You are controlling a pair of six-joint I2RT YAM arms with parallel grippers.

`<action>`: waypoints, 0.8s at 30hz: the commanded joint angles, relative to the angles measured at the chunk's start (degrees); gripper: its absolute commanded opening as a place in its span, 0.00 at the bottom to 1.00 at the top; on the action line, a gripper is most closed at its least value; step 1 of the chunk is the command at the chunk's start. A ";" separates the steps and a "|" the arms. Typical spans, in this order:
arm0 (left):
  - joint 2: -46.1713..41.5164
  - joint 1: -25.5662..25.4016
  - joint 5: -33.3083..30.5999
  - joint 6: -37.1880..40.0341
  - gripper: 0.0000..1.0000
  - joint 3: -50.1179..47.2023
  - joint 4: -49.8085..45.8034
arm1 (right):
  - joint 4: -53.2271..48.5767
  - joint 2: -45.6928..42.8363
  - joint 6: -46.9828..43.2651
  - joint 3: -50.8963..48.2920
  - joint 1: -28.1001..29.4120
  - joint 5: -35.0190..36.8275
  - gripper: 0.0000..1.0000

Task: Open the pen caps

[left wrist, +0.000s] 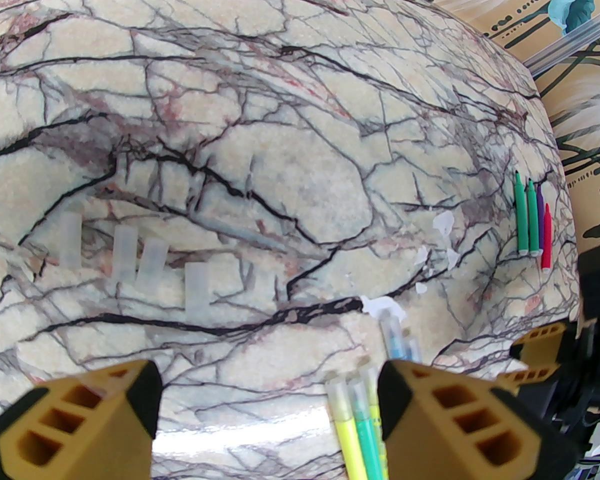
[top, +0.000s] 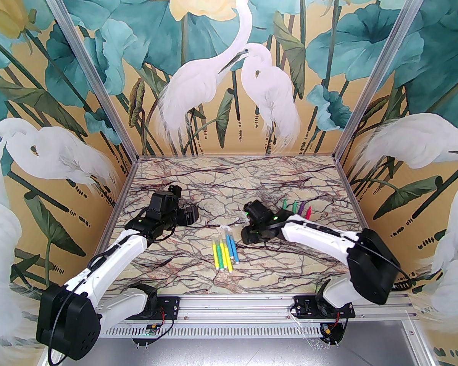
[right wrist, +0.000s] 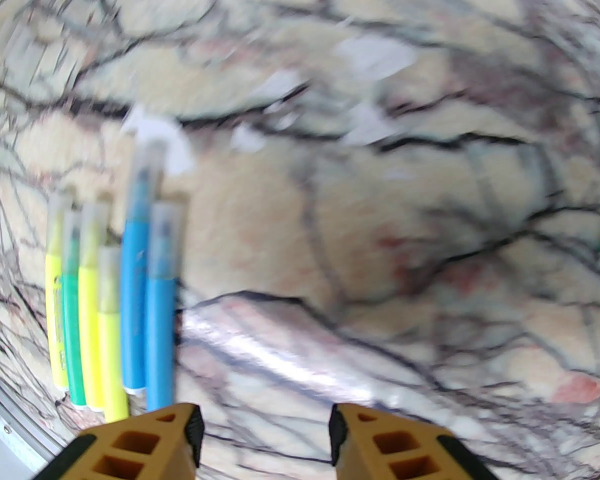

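Note:
Several capped pens (top: 224, 251) lie side by side at the table's middle front, with yellow, green and blue barrels (right wrist: 132, 293) and translucent caps (right wrist: 152, 168) on their far ends. Several uncapped pens (top: 295, 207), green, purple and red (left wrist: 530, 223), lie in a row at the right rear. Several loose clear caps (left wrist: 125, 253) rest on the marble. My left gripper (left wrist: 267, 413) hovers open with nothing between its fingers, left of the capped pens (left wrist: 360, 418). My right gripper (right wrist: 265, 438) is open and empty, just right of the blue pens.
The marble-patterned tabletop (top: 252, 280) has white worn patches (left wrist: 382, 308) just beyond the capped pens. Painted walls close in the left, right and back sides. The right arm's white link (top: 316, 235) reaches over the table beside the uncapped pens.

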 commanded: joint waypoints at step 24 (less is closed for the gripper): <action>-0.83 -0.08 1.27 -0.48 0.77 -2.05 3.60 | 0.55 13.07 6.51 7.08 8.78 4.75 0.37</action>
